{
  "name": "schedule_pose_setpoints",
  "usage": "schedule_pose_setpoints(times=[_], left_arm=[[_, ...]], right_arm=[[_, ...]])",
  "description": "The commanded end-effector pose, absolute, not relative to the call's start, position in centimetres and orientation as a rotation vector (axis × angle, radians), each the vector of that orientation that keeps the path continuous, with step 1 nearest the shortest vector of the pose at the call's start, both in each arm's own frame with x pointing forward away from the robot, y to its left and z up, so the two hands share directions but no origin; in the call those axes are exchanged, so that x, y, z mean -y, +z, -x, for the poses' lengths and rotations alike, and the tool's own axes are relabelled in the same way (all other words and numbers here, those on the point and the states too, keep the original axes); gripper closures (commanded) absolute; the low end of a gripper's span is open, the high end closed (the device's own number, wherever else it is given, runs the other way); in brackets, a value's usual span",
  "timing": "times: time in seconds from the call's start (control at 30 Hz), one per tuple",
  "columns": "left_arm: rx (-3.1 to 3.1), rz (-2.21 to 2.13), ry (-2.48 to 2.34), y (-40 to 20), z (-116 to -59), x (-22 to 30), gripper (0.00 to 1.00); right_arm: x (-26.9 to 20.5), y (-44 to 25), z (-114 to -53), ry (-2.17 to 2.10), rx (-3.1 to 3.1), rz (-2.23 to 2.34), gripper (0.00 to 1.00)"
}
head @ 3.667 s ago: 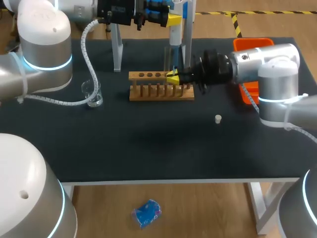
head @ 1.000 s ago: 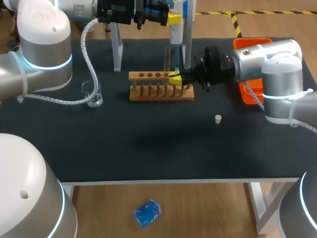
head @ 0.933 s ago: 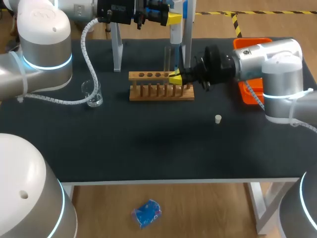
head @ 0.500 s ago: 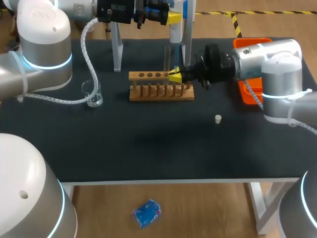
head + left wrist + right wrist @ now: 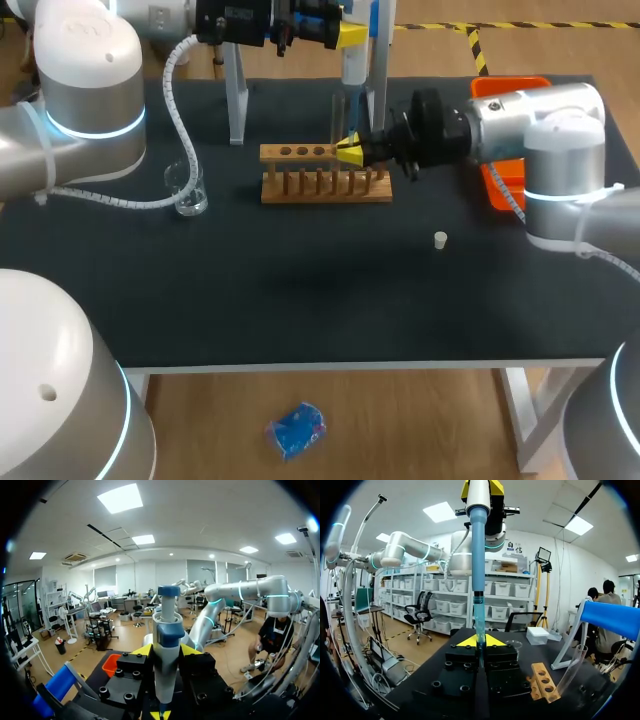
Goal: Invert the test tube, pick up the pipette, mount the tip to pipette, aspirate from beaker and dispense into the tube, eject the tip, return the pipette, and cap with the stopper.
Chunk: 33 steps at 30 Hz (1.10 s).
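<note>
My left gripper [image 5: 342, 38] hangs above the back of the table, shut on the white and blue pipette [image 5: 353, 62], which points down. In the left wrist view the pipette [image 5: 165, 645] stands between the yellow tips of the left gripper [image 5: 165, 652]. My right gripper [image 5: 347, 151] is shut on the pipette's blue tip; the glass test tube [image 5: 337, 118] stands in the wooden rack [image 5: 325, 172]. From the right wrist, the tube [image 5: 480, 617] stands apart in the rack and the pipette's blue tip [image 5: 478, 545] reaches down into the right gripper. The beaker [image 5: 187, 190] stands at the left. The small stopper [image 5: 439, 239] lies on the mat at the right.
An orange bin [image 5: 505, 172] sits behind my right arm at the table's right edge. The white pipette stand [image 5: 237, 98] rises at the back, behind the rack. The rack [image 5: 543, 682] lies beside and ahead of my right gripper.
My right gripper has shifted slightly on the pipette tip. The left arm and pipette have stayed still.
</note>
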<state>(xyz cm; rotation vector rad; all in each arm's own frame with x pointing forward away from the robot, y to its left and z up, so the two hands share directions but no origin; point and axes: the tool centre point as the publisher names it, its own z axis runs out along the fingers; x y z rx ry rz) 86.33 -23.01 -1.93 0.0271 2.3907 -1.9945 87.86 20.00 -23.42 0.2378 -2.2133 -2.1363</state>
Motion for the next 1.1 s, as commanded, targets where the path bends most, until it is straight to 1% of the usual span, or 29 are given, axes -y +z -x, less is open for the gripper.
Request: schedule_pose_setpoints(times=[0.03,0.37,0.4,0.43,0.47,1.03,1.07,1.1], left_arm=[[-2.397,-0.028,-1.992,-2.42,-86.31,22.93,1.0],[-2.397,-0.028,-1.992,-2.42,-86.31,22.93,1.0],[-2.397,-0.028,-1.992,-2.42,-86.31,22.93,1.0],[-2.397,-0.028,-1.992,-2.42,-86.31,22.93,1.0],[-2.397,-0.028,-1.992,-2.42,-86.31,22.93,1.0],[-2.397,-0.028,-1.992,-2.42,-86.31,22.93,1.0],[-2.397,-0.028,-1.992,-2.42,-86.31,22.93,1.0],[-2.397,-0.028,-1.992,-2.42,-86.31,22.93,1.0]], right_arm=[[-19.83,-22.64,-87.79,-2.142,2.213,-0.239,1.0],[-19.75,-22.6,-87.78,-2.143,2.21,-0.235,1.0],[-19.75,-22.61,-87.76,-2.148,2.212,-0.231,0.82],[-19.73,-22.61,-87.78,-2.152,2.206,-0.225,0.23],[-19.73,-22.61,-87.79,-2.152,2.206,-0.225,0.0],[-19.5,-22.52,-87.95,-2.131,2.184,-0.274,0.0],[-19.47,-22.51,-87.99,-2.132,2.182,-0.271,0.37],[-19.46,-22.51,-87.99,-2.135,2.18,-0.268,0.58]])
